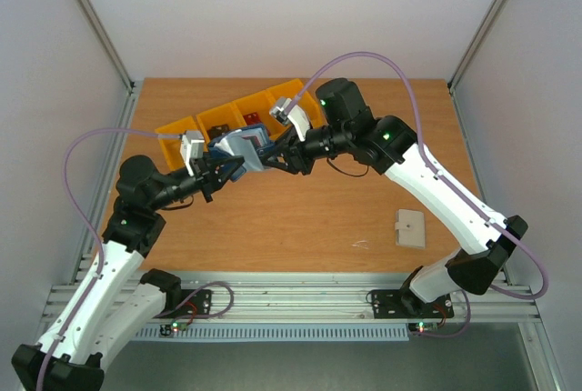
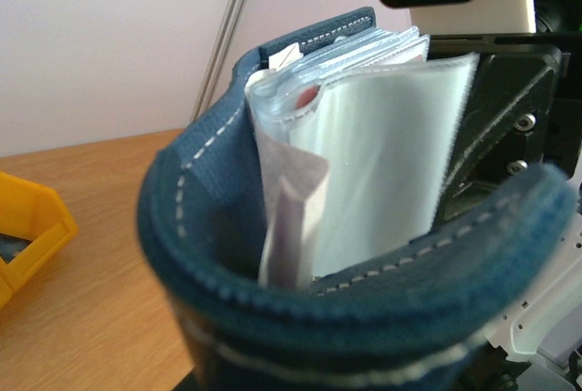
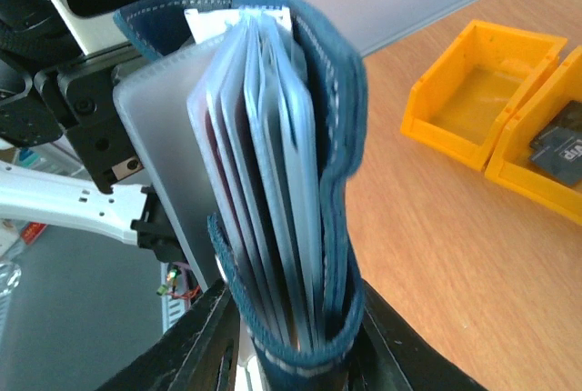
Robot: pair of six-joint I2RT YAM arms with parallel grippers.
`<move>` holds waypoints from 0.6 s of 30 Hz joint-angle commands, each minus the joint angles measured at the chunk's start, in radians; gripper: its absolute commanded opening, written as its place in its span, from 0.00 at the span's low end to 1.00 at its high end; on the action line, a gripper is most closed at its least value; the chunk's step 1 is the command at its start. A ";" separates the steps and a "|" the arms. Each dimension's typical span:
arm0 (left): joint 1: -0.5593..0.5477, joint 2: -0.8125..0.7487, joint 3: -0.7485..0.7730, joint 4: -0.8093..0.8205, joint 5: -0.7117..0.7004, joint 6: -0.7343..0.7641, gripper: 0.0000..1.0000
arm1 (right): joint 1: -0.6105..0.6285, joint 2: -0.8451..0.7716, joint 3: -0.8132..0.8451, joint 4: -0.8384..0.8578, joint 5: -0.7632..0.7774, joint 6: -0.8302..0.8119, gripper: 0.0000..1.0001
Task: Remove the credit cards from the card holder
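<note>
The card holder (image 1: 242, 146) is a navy wallet held in the air between both grippers, open like a fan. My left gripper (image 1: 221, 165) grips its left end; in the left wrist view the wallet (image 2: 364, 300) fills the frame and hides my fingers. My right gripper (image 3: 296, 345) is closing on the wallet's folded edge (image 3: 309, 336), with a black finger (image 3: 205, 341) on each side. Several clear sleeves (image 3: 264, 182) stand inside. The credit cards show only as a red edge (image 2: 307, 95) in one sleeve and a dark red strip (image 3: 214, 168).
A row of yellow bins (image 1: 232, 118) lies just behind the wallet, seen also in the right wrist view (image 3: 473, 91), one with a dark card (image 3: 559, 150). A beige square pad (image 1: 410, 228) lies at the right front. Bare wood lies below the wallet.
</note>
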 commanded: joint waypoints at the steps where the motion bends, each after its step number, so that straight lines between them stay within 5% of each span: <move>1: 0.001 0.004 -0.001 0.064 0.048 -0.013 0.00 | 0.008 0.005 -0.005 0.062 0.028 0.002 0.32; 3: 0.001 0.006 -0.001 0.072 0.055 -0.016 0.00 | 0.007 0.007 -0.009 0.066 0.029 -0.003 0.28; 7: 0.001 0.011 0.000 0.073 0.044 -0.017 0.00 | 0.007 0.013 -0.001 0.074 -0.076 -0.008 0.02; 9: 0.001 0.013 0.000 0.065 -0.001 -0.025 0.00 | 0.006 0.013 0.002 0.069 -0.086 -0.009 0.01; 13: 0.001 0.019 0.001 -0.021 -0.234 -0.025 0.55 | 0.011 0.014 0.023 0.053 0.031 0.026 0.01; 18: 0.002 0.022 -0.026 -0.038 -0.328 0.083 0.71 | 0.221 0.107 0.187 -0.106 0.728 -0.020 0.01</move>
